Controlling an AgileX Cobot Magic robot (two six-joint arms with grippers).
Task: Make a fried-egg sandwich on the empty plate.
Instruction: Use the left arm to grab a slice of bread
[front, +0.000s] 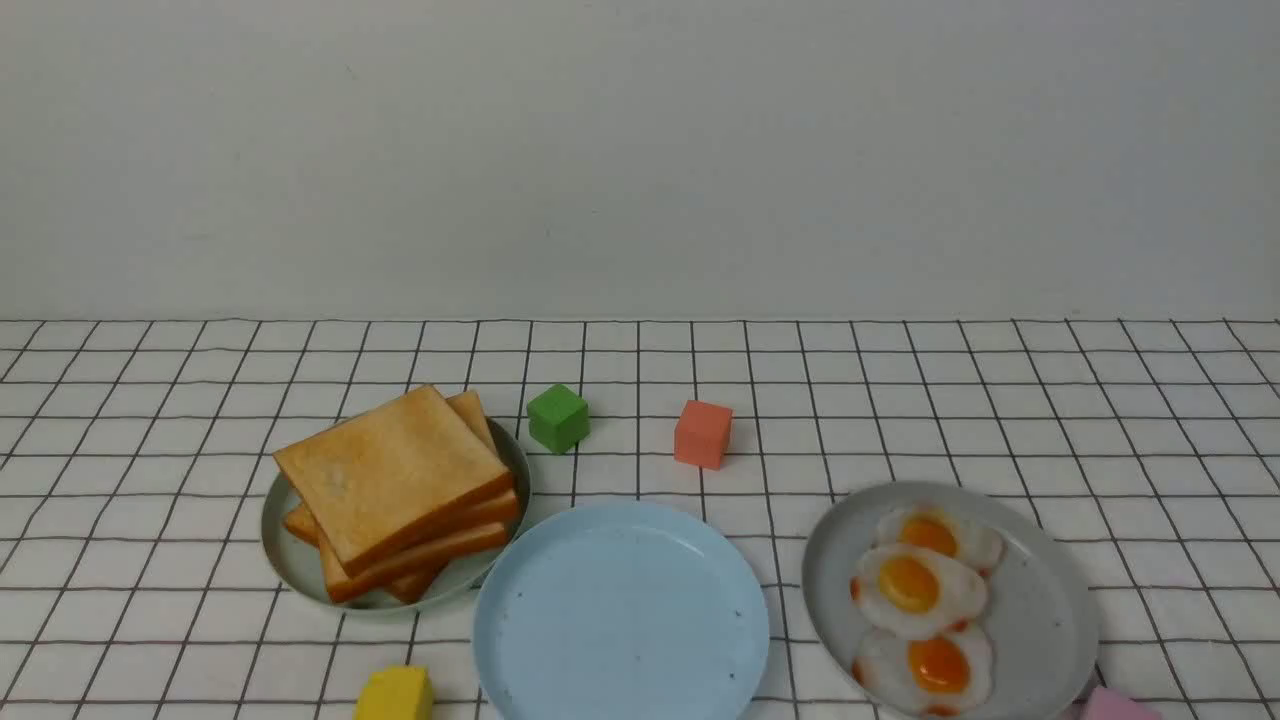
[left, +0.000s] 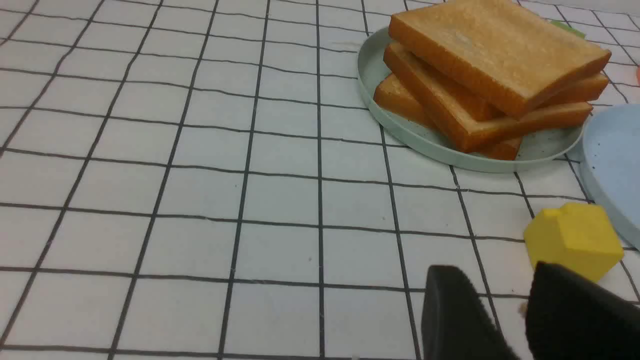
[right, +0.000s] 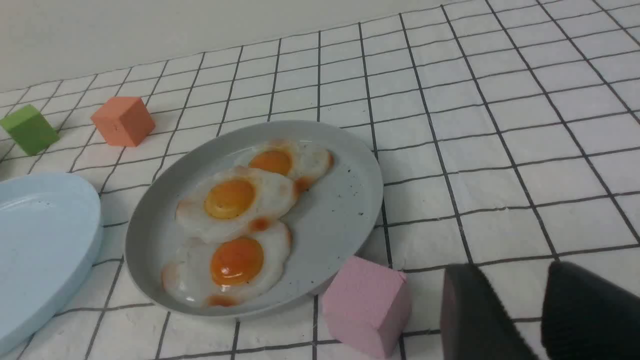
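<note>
green cube (front: 558, 417), orange cube (front: 702, 434), yellow cube (front: 395, 694)

Empty plate (front: 620, 610) in front centre, toast plate (front: 290, 555) left, egg plate (front: 1050, 600) right, two cubes (front: 558, 418) behind.

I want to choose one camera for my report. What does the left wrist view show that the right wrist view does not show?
Only the left wrist view shows the toast stack on the pale green plate, the yellow block and the left gripper, jaws parted, holding nothing. Only the right wrist view shows three fried eggs on the grey plate, the pink block and the right gripper. Both show the light blue plate and checked tablecloth.
</note>
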